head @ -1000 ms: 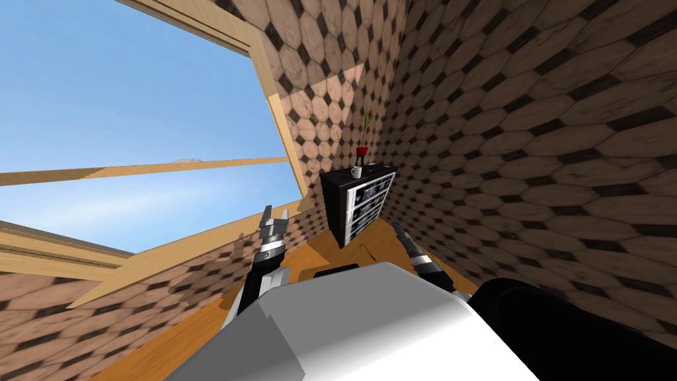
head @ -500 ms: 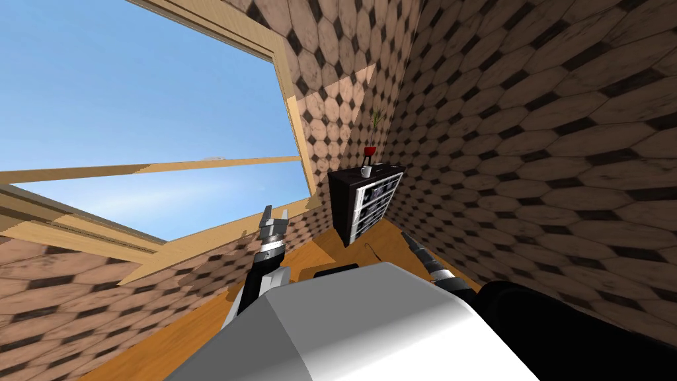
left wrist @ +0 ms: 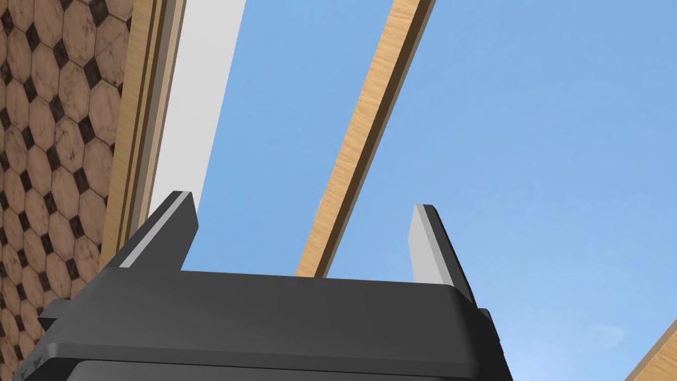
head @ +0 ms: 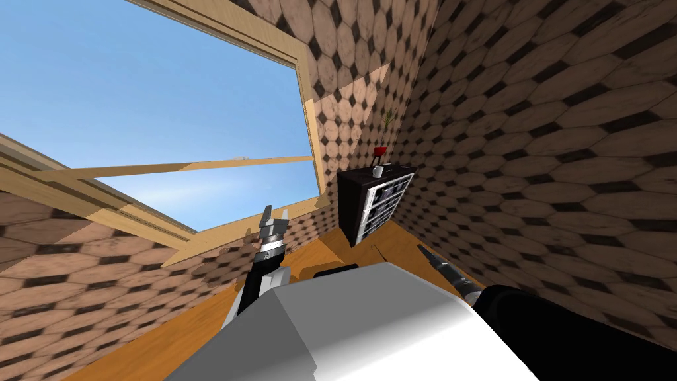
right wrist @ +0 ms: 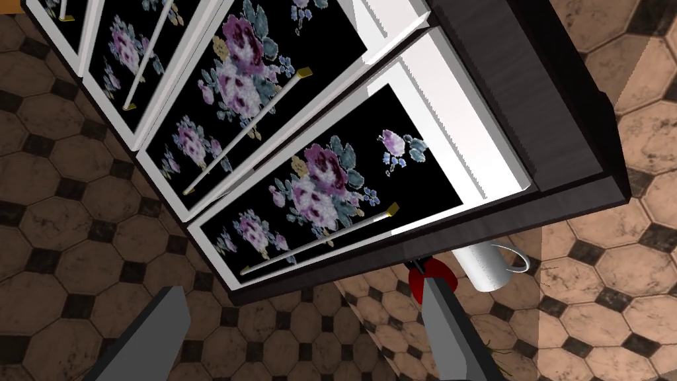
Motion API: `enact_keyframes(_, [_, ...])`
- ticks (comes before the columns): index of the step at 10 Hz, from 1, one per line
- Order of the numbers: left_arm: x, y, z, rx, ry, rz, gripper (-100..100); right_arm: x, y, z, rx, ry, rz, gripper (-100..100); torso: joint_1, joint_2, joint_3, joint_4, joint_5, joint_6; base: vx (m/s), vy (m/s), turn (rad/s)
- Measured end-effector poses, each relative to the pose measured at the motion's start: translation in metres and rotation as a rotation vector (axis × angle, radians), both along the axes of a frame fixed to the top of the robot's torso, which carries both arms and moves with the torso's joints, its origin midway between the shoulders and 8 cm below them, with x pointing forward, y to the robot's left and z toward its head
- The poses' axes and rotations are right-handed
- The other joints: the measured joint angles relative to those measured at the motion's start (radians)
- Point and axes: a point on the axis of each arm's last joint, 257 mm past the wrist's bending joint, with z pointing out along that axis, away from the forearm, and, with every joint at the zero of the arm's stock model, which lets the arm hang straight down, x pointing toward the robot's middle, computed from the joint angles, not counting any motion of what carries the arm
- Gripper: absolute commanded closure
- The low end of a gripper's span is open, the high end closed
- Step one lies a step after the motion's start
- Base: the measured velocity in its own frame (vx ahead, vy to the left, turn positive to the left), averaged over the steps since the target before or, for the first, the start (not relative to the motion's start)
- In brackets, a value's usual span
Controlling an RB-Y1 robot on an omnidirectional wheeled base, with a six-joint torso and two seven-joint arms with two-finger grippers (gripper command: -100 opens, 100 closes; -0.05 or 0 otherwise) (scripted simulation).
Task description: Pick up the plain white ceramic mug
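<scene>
Swinging a little, the robot has turned, so the dark dresser [head: 350, 206] in the corner now sits further toward its right side, and its right arm has drawn lower and further to the right. The white mug [head: 377, 171] stands on the dresser's top, just beside a red pot [head: 379, 153] with a thin plant in it. It looks upright, though it is small from here.

The right gripper [head: 421, 248] hangs low over the wooden floor [head: 198, 331], well apart from the dresser, with its fingers spread wide and nothing between them. Its own camera looks at the flowered drawer fronts [right wrist: 330, 185], and past the dresser's top edge the mug [right wrist: 486, 268] shows beyond one finger of the right gripper [right wrist: 303, 288]. The mug's handle turns away from the red pot [right wrist: 418, 279].

The left gripper [head: 276, 213] is held up toward the window, also wide open [left wrist: 303, 205] and holding nothing.

By my reckoning the right arm is the nearer one. The mug lies ahead of it and higher, so the robot must close in and raise that gripper to the dresser top.
</scene>
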Motion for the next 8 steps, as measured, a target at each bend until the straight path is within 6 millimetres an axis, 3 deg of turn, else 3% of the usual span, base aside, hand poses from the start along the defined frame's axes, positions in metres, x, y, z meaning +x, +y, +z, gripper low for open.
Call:
enact_keyframes(2, [0.0, 0.0, 0.0, 0.0, 0.0, 0.0, 0, -0.029, -0.024, -0.01, -0.045, 0.084, -0.023, -100, 0.0, 0.002, 0.001, 0.0, 0.0, 0.0, -0.002, 0.14, 0.099])
enact_keyframes(5, [0.0, 0.0, 0.0, 0.0, 0.0, 0.0, 0, -0.067, -0.045, -0.008, -0.092, 0.177, -0.05, -100, -0.004, 0.0, 0.0, 0.0, -0.001, 0.0, 0.026, 0.09, 0.069])
enact_keyframes(8, [0.0, 0.0, 0.0, 0.0, 0.0, 0.0, 0, -0.108, -0.079, -0.006, -0.15, 0.293, -0.086, -100, -0.001, -0.001, -0.001, 0.0, 0.0, 0.001, 0.052, 0.145, 0.127])
